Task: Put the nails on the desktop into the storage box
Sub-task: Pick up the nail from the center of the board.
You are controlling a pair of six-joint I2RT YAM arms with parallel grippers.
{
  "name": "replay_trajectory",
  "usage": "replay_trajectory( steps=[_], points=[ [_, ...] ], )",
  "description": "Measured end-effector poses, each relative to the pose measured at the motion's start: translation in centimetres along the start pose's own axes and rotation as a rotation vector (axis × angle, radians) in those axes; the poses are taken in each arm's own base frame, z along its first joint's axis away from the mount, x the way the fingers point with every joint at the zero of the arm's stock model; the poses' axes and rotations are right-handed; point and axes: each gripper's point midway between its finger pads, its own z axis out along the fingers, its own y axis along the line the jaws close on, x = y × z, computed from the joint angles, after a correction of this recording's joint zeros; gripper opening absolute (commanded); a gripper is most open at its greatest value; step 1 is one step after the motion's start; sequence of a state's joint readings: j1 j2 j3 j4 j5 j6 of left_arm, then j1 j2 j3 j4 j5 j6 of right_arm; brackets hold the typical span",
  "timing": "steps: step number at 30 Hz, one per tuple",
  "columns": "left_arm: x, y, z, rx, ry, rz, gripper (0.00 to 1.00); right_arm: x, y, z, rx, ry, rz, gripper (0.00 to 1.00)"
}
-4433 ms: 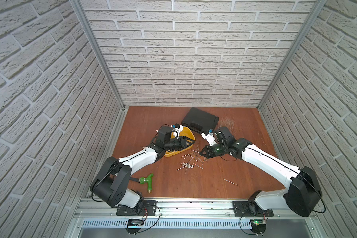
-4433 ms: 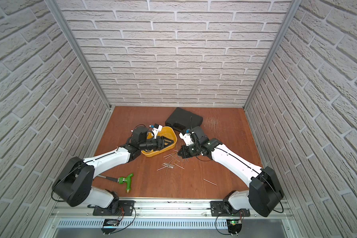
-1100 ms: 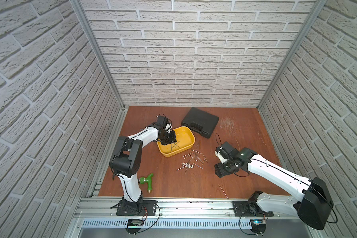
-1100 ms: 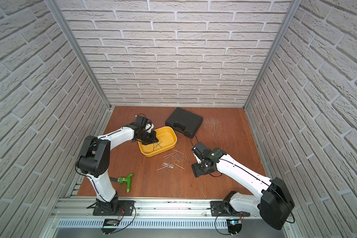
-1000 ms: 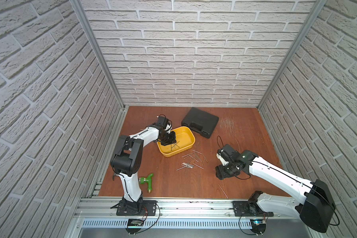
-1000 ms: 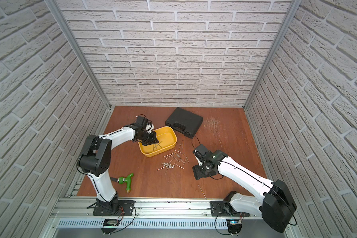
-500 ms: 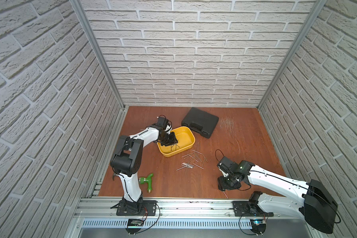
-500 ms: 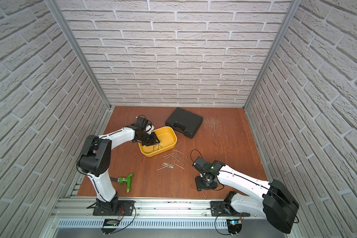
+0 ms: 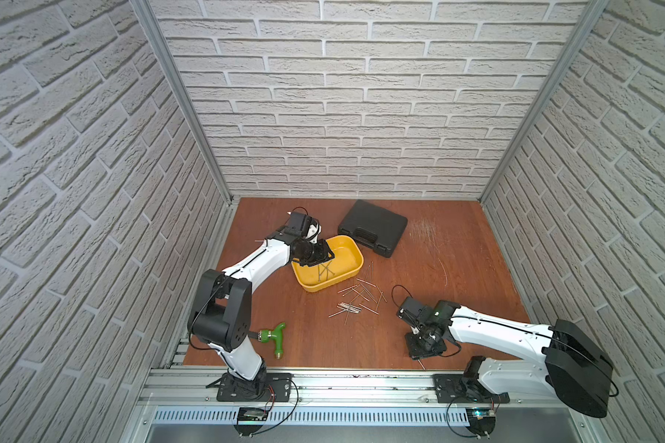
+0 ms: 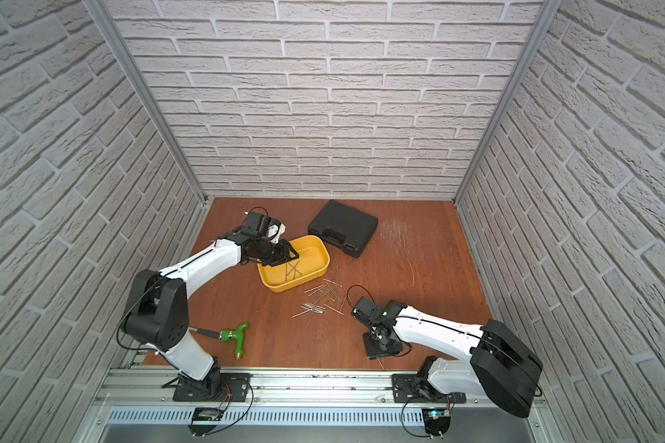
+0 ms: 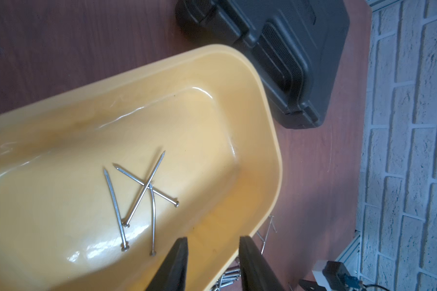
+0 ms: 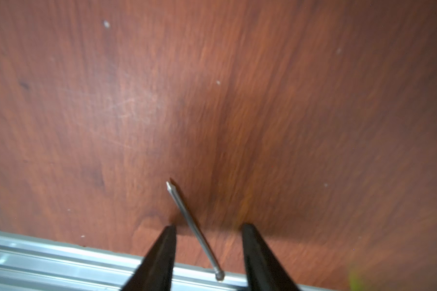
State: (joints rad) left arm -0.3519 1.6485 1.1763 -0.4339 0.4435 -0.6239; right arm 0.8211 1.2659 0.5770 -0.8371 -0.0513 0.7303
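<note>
A: The left claw (image 11: 213, 239) hangs open over the yellow box (image 11: 250, 126), nothing between its jaws; four nails (image 11: 141, 194) lie crossed inside.
B: And the right claw (image 12: 208, 226)?
A: Jaws apart, straddling one nail (image 12: 187, 211) on the desk (image 12: 111, 100) by the front rail (image 12: 48, 259), not touching it. That view's blurry, mind.
B: From above?
A: Its tips hide under the wrist. The loose pile (image 9: 349, 307) sits just beside the box; too tangled to count.

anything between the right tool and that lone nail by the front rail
Nothing visible does. In the right wrist view the lone nail lies flat on the desktop, bare wood around it, straddled by the open right tool, head by the front rail.
</note>
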Motion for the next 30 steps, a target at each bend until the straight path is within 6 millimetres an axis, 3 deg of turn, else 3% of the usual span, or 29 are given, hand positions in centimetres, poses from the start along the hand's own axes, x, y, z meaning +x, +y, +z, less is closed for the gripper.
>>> replay_trajectory(
  steps=[6,15,19,23,30],
  points=[
    [-0.2,-1.5,-2.1,0.026,-0.040,0.020,0.41,-0.1,-0.5,0.1,0.056,0.019,-0.011,0.03],
    [1.8,-1.6,-2.7,0.045,-0.027,-0.001,0.42,-0.8,0.2,-0.5,0.118,0.062,-0.084,0.02],
    [3.1,-2.0,-2.7,0.080,-0.020,-0.010,0.46,-5.5,4.0,-2.6,0.014,-0.069,-0.119,0.02],
    [3.9,-3.4,-3.2,0.145,-0.038,0.015,0.53,-10.0,7.3,-6.3,-0.125,-0.207,-0.119,0.02],
    [5.1,-5.3,-4.2,0.289,-0.097,0.058,0.63,-13.6,9.2,-10.5,-0.376,-0.308,-0.025,0.02]
  ],
)
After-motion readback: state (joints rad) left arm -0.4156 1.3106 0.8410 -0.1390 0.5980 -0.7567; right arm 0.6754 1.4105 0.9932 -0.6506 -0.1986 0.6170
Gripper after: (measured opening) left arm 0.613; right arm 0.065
